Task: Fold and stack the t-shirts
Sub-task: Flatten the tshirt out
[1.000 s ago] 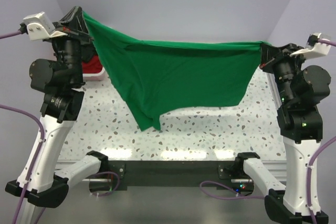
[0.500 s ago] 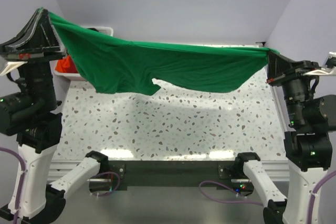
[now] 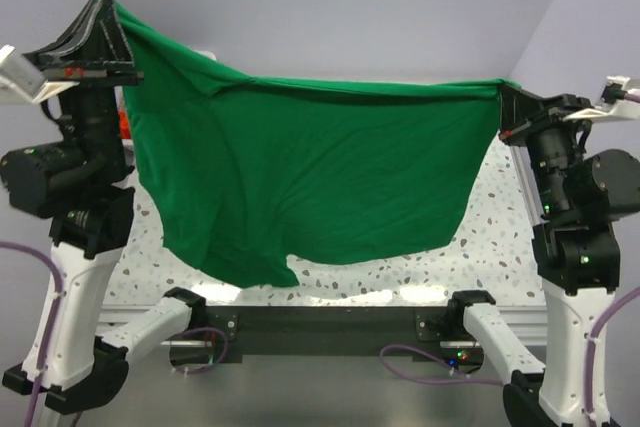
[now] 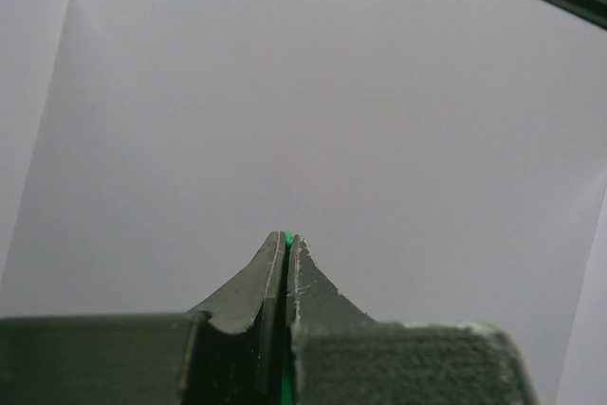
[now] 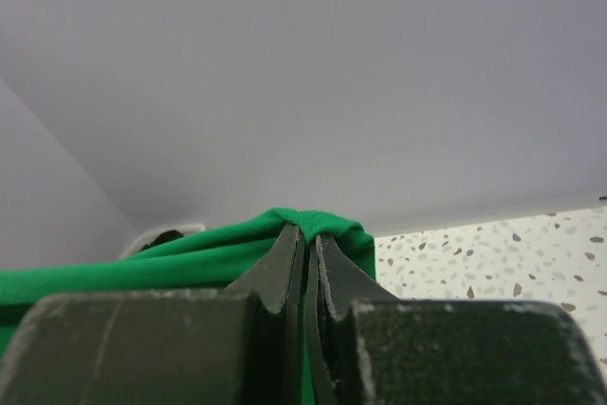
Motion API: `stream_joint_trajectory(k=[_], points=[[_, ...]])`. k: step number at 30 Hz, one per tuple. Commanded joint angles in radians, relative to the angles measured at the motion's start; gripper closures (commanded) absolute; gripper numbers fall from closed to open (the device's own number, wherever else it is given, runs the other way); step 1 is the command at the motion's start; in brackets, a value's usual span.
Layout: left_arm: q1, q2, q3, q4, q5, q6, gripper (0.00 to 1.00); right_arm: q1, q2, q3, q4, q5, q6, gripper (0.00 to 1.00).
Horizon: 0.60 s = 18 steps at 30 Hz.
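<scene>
The green shirt [image 3: 310, 177] is held up in the air over the table [image 3: 500, 247], stretched between the two arms. Its top edge is drawn almost straight from the left gripper [image 3: 104, 3], raised high at the far left, to the right gripper [image 3: 504, 93], which is set somewhat lower at the far right.

The left gripper [image 4: 286, 240] is clamped on one upper corner of the shirt. In the left wrist view its fingers [image 4: 318, 291] are seen pressed together, with only a thin green strip [image 4: 286, 236] between them and a plain wall beyond. The right gripper [image 5: 305, 234] is clamped on the other upper corner. In the right wrist view a bunched fold of the shirt [image 5: 327, 225] is wrapped over the tips of the closed fingers [image 5: 275, 272], and the rest of the cloth runs off to the left.

The shirt is spread as one broad sheet that hides most of the middle of the table. Its lower edge is uneven: the lowest lobe hangs at the left, close to the near edge of the table, and from a notch beside it the hem rises toward the right. Whether that lobe touches the table cannot be told. The speckled surface is seen at the right and in a strip along the near edge.
</scene>
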<state>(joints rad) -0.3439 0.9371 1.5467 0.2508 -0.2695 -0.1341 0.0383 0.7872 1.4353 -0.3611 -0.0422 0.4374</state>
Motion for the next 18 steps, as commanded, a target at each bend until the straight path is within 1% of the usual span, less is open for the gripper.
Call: stream_joint_trajectory(k=[1, 5, 6, 7, 8, 9, 10, 11, 12, 13, 14, 15, 16, 17, 18], points=[[0.000, 0.107, 0.019, 0.077, -0.048, 0.042, 1.00, -0.005, 0.082, -0.035, 0.106, 0.039, 0.000, 1.00], [0.000, 0.241, 0.050, 0.117, -0.073, 0.068, 1.00, -0.005, 0.181, -0.042, 0.192, 0.065, 0.000, 1.00], [0.000, 0.309, 0.064, 0.120, -0.079, 0.074, 1.00, -0.005, 0.205, -0.039, 0.208, 0.071, -0.005, 1.00], [0.000, 0.345, 0.081, 0.119, -0.097, 0.082, 1.00, -0.006, 0.252, -0.036, 0.224, 0.071, -0.005, 1.00], [0.000, 0.383, 0.123, 0.111, -0.109, 0.097, 1.00, -0.006, 0.283, -0.027, 0.249, 0.071, -0.003, 1.00], [0.000, 0.457, 0.147, 0.110, -0.117, 0.105, 1.00, -0.005, 0.315, -0.001, 0.258, 0.071, -0.012, 1.00], [0.000, 0.495, 0.171, 0.111, -0.140, 0.114, 1.00, -0.005, 0.376, 0.013, 0.275, 0.067, -0.014, 1.00], [0.000, 0.531, 0.229, 0.111, -0.149, 0.128, 1.00, -0.005, 0.406, 0.028, 0.286, 0.064, -0.020, 1.00], [0.000, 0.611, 0.266, 0.105, -0.158, 0.129, 1.00, -0.005, 0.434, 0.063, 0.295, 0.067, -0.031, 1.00], [0.002, 0.656, 0.311, 0.093, -0.165, 0.129, 1.00, -0.006, 0.493, 0.080, 0.312, 0.068, -0.035, 1.00], [0.000, 0.702, 0.414, 0.067, -0.165, 0.155, 1.00, -0.006, 0.516, 0.100, 0.317, 0.067, -0.043, 1.00], [0.000, 0.794, 0.474, 0.050, -0.174, 0.160, 1.00, -0.006, 0.544, 0.138, 0.324, 0.065, -0.055, 1.00], [0.002, 0.840, 0.595, 0.019, -0.175, 0.175, 1.00, -0.006, 0.581, 0.155, 0.341, 0.065, -0.061, 1.00], [0.002, 0.921, 0.655, 0.001, -0.174, 0.180, 1.00, -0.006, 0.598, 0.184, 0.346, 0.065, -0.066, 1.00], [0.000, 0.955, 0.711, -0.013, -0.180, 0.189, 1.00, -0.008, 0.610, 0.198, 0.349, 0.062, -0.075, 1.00]])
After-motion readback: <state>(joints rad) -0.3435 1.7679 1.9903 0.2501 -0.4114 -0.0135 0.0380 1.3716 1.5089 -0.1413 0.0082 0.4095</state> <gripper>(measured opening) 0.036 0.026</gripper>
